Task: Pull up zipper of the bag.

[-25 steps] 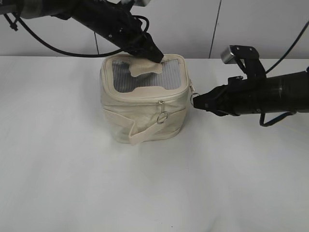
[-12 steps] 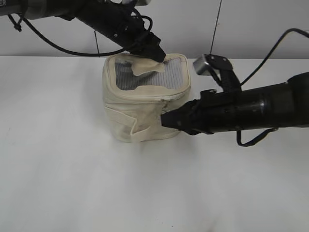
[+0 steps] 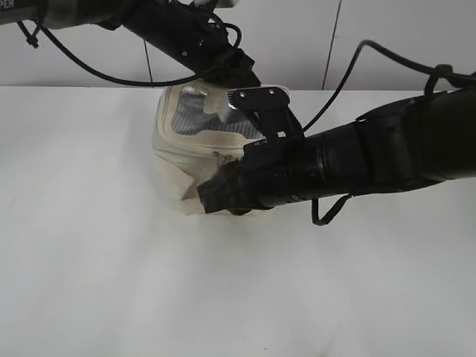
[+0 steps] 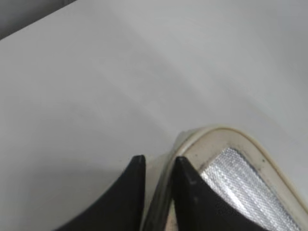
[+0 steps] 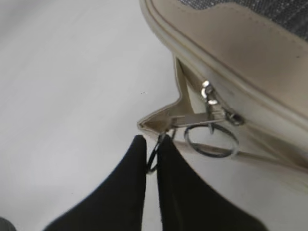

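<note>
The cream bag (image 3: 172,152) stands at mid table, leaning, its grey mesh top (image 3: 195,115) facing me. My left gripper (image 3: 242,74) is shut on the bag's top rim at the back; in the left wrist view (image 4: 158,162) the rim (image 4: 226,137) runs between its fingers. My right gripper (image 3: 208,195) reaches across the bag's front and hides most of it. In the right wrist view it (image 5: 151,143) is shut on a silver ring of a zipper pull (image 5: 153,158). A second ring (image 5: 211,139) hangs free beside it, under the zipper track (image 5: 192,86).
White table (image 3: 111,282) all around, with a pale wall behind it (image 3: 387,37). My right arm (image 3: 372,156) lies low over the table at the right. Black cables loop off both arms.
My right gripper has swept left from the bag's right side across its front to the front left corner, the ring in it. The bag has tipped and shifted a little left.
</note>
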Robot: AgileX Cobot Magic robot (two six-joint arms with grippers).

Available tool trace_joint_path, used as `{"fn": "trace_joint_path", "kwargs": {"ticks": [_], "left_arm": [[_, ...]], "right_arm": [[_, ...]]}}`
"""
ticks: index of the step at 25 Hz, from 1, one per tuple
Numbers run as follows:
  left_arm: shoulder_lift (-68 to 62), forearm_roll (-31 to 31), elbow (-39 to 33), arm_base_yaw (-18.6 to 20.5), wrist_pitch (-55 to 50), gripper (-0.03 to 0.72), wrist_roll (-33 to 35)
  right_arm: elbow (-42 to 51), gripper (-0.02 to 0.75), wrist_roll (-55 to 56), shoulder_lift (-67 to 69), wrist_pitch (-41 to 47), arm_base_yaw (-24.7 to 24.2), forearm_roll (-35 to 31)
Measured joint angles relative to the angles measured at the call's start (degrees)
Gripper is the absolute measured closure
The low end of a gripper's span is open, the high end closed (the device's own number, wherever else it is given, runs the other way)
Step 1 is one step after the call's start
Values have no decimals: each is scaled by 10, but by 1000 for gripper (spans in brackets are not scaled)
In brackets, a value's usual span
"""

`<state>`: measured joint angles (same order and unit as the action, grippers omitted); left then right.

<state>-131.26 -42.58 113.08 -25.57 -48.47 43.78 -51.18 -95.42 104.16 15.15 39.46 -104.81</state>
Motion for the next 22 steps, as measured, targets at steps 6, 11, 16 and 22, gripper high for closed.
{"fn": "trace_joint_path", "kwargs": {"ticks": [6, 11, 16, 22], "left_arm": [[22, -6, 0, 14, -20, 328, -17], [79, 41, 0, 41, -65, 408, -87], [140, 138, -18, 45, -132, 426, -181], [286, 193, -181, 44, -96, 439, -238]], "right_arm": [[5, 308, 199, -60, 31, -20, 222], [39, 276, 391, -141, 92, -67, 418], [80, 273, 532, -230, 187, -141, 527], [95, 274, 728, -358, 284, -169, 715]]}}
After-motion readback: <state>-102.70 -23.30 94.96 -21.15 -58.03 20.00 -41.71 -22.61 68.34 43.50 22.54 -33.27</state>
